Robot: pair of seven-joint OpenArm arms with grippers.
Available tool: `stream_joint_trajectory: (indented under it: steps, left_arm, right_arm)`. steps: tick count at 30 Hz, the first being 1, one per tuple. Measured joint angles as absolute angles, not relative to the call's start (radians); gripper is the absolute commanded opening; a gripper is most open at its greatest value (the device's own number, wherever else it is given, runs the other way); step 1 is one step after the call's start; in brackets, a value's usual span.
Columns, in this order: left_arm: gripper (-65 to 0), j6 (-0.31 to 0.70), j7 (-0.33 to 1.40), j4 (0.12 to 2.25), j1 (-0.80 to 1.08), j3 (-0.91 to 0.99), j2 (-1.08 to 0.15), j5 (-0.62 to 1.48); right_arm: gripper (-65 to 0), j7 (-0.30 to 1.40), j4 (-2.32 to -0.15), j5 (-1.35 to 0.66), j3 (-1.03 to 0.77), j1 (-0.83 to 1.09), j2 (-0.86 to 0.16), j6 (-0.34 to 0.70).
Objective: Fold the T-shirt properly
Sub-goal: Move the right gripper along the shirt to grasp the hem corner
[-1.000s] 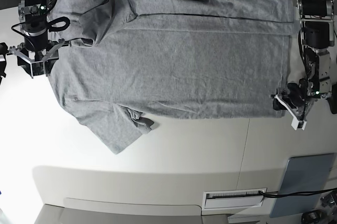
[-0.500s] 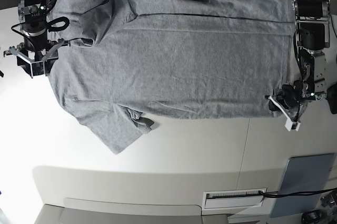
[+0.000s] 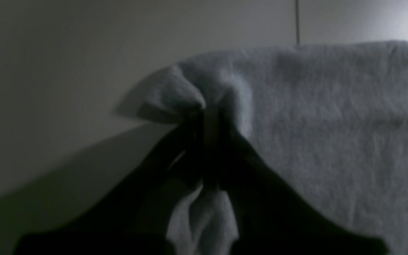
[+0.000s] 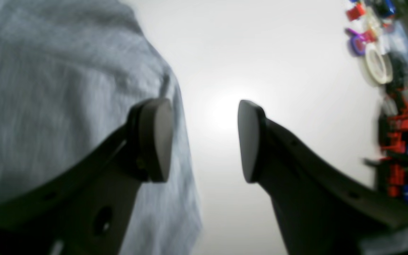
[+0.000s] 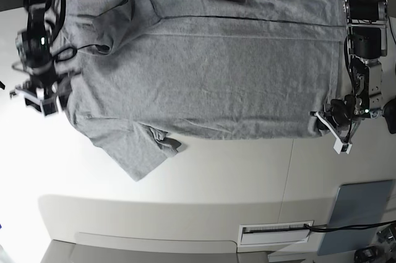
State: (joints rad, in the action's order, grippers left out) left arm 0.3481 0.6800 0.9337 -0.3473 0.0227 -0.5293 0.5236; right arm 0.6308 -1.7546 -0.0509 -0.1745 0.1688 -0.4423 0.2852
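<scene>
Left gripper [image 5: 327,128] has snapped closed on the shirt's hem corner; right gripper [image 5: 38,93] has slid down along the neck edge.
One T-shirt [image 5: 210,71] lies spread flat on one table [image 5: 235,176]; two grippers work it — left pinching bunched cloth [image 3: 204,106], right's fingers [image 4: 154,138] spread, straddling the edge.

Bare table [image 5: 235,170] lies open beside the T-shirt [image 5: 210,71]; pad [image 5: 362,213] well apart.

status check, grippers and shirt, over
Left gripper shut on T-shirt hem corner. Right gripper open at shoulder edge. Nothing in the way.
</scene>
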Motion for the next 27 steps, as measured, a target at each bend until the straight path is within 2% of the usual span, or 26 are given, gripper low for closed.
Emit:
stream_joint_trajectory:
  steps: [4,13,16,19,27]
  left_arm:
    - [-65.0,0.390,0.681,0.934,-0.347,0.023,-0.530,0.523]
    - [-65.0,0.393,0.688,0.934,-0.347,0.023,-0.529,0.525]
    - [-65.0,0.393,0.688,0.934,-0.347,0.023,-0.529,0.525]
    - [-65.0,0.393,0.688,0.935,-0.347,0.023,-0.529,0.525]
    - [-65.0,0.393,0.688,0.935,-0.345,0.023,-0.529,0.524]
  right_arm:
    - [-35.5,0.659,-1.582,-0.076,-0.070,-0.013,-0.440,0.302]
    - [-35.6,0.686,-1.138,-0.071,0.194,-0.413,-0.432,0.278]
    - [-35.6,0.708,-0.979,-0.072,0.226,-0.515,-0.399,0.294]
    - [-35.6,0.743,-0.851,-0.132,0.233,-0.601,-0.358,0.389]
    - [-35.6,0.741,-0.616,-0.133,0.233,-0.724,-0.291,0.390]
